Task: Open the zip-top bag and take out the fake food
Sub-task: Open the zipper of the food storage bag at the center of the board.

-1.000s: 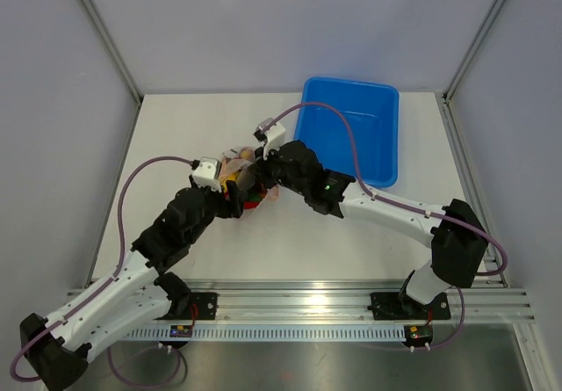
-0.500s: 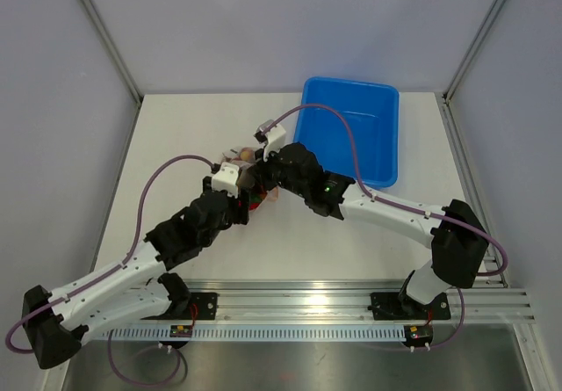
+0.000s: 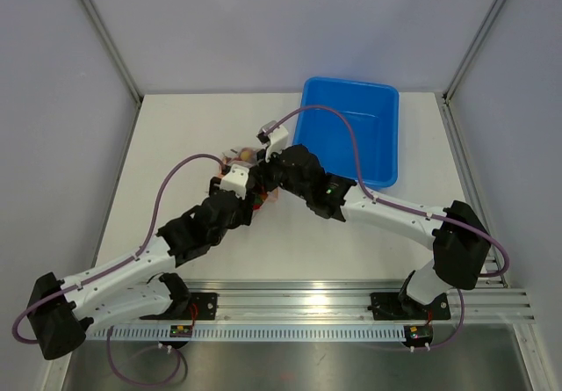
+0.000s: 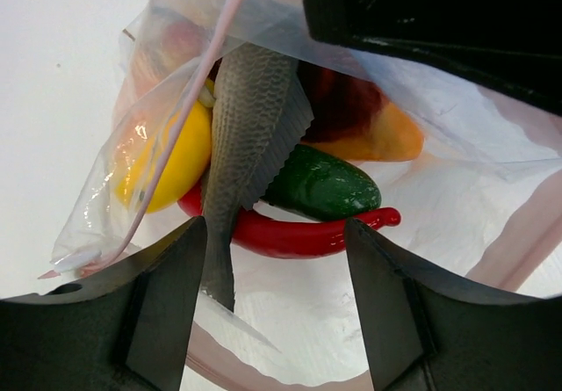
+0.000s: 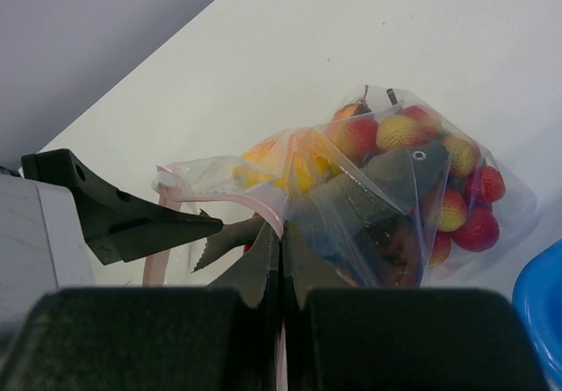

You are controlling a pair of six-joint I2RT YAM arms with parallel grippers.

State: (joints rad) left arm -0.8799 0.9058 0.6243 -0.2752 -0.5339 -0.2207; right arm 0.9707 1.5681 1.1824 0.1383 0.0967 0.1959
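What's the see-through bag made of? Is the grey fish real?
The bag looks like thin clear plastic: it crinkles and shines. The grey fish seems moulded plastic, matte, with neat stamped scales, so probably a toy.

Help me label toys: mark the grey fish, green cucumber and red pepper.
grey fish (image 4: 250, 119), left wrist view, middle of its scaled body.
green cucumber (image 4: 320, 184), left wrist view, its rounded middle.
red pepper (image 4: 299, 237), left wrist view, its curved body.

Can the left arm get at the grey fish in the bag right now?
Probably yes. The right gripper pinches the zip-top bag at its rim, holding the mouth open. The left gripper has its jaws open on either side of the grey fish tail, not yet gripping it.
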